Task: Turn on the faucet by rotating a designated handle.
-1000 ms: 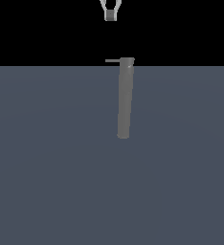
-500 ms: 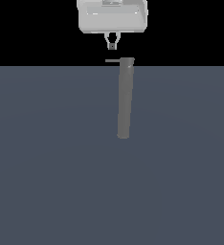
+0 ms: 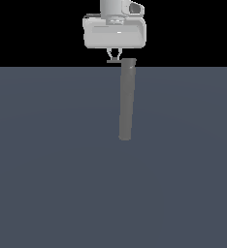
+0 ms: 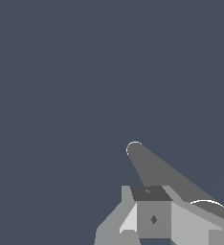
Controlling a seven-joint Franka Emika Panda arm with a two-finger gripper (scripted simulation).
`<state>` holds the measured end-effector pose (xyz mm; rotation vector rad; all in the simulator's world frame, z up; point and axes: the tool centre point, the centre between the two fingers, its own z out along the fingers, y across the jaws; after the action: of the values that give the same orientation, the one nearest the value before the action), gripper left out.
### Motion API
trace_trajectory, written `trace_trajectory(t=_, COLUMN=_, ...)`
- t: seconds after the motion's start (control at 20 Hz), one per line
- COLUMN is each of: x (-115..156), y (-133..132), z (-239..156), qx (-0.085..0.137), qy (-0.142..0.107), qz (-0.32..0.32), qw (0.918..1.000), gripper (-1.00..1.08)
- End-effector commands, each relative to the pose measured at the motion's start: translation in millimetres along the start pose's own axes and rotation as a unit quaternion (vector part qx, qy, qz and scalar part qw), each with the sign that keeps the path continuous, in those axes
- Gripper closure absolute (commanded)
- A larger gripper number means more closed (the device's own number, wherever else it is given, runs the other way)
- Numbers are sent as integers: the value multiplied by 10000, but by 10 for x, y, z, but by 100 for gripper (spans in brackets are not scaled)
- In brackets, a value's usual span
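Gripper (image 3: 114, 56) right above the handle (image 3: 113, 61), fingers nearly together; can't tell if it's gripping.
Faucet (image 3: 126, 99) stands on the grey floor (image 3: 47, 164); handle sticks out toward the exterior view's left from its top end.

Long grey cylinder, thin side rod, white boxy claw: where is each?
Long matte grey cylinder faucet (image 3: 126, 99): exterior view, mid-shaft.
Thin dark-grey rod handle (image 3: 112, 61): exterior view, the rod's middle.
White boxy claw (image 3: 114, 54): exterior view, between fingertips.
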<state>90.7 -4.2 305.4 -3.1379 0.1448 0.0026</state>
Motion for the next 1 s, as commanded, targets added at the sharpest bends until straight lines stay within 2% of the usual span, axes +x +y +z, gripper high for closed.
trace_trajectory(t=0.0, x=35, y=0, z=35, qx=-1, qy=8, qz=7, qw=10000, gripper=108)
trace_trajectory(t=0.3, x=38, y=0, z=45, qx=-2, qy=5, qz=7, qw=10000, gripper=108)
trace_trajectory(t=0.95, x=-316, y=-103, z=45, qx=-2, qy=8, qz=7, qw=10000, gripper=108)
